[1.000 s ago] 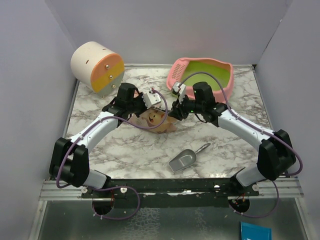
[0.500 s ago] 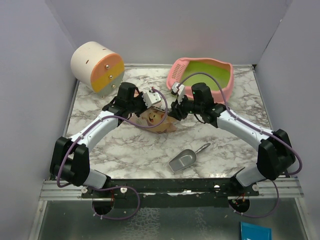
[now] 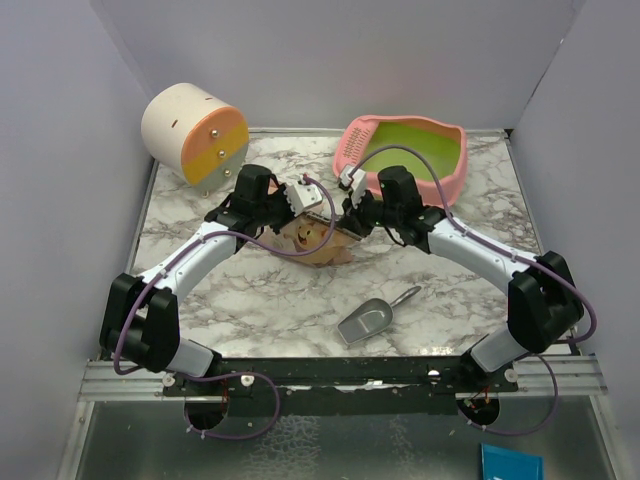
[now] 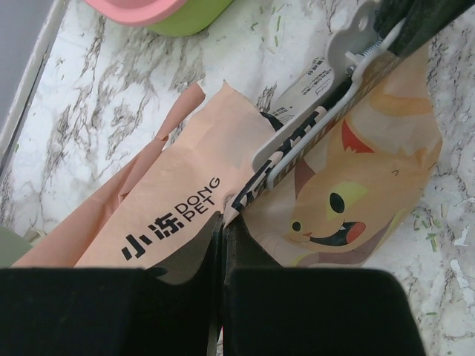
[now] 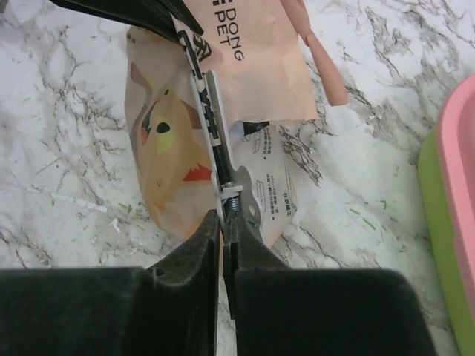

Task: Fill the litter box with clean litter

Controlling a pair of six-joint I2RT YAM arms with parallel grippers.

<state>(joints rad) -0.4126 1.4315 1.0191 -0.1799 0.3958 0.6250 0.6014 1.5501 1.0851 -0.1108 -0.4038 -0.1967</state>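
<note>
The beige cat-printed bag (image 3: 318,242) lies on the marble table between both arms, its top pinched by a long grey spring clip (image 4: 326,111). My left gripper (image 4: 223,222) is shut on the bag's top corner beside the clip's end. Over the clip's spring end (image 5: 236,194), my right gripper (image 5: 224,222) is shut on its handles. The litter box (image 3: 352,140), pink-rimmed with a lime-green basin, stands at the back right, behind the right gripper (image 3: 345,222). The clean litter is hidden; only stray green bits (image 5: 360,215) lie on the table.
A cream-and-orange cylinder (image 3: 195,132) stands at the back left. A grey metal scoop (image 3: 365,322) lies near the front, right of centre. The litter box's pink and green wall (image 5: 456,170) is close on the right of the right wrist view. Grey walls enclose the table.
My right gripper has closed from open onto the clip's handles and shifted slightly left toward the bag. The left gripper and the bag have stayed put.
</note>
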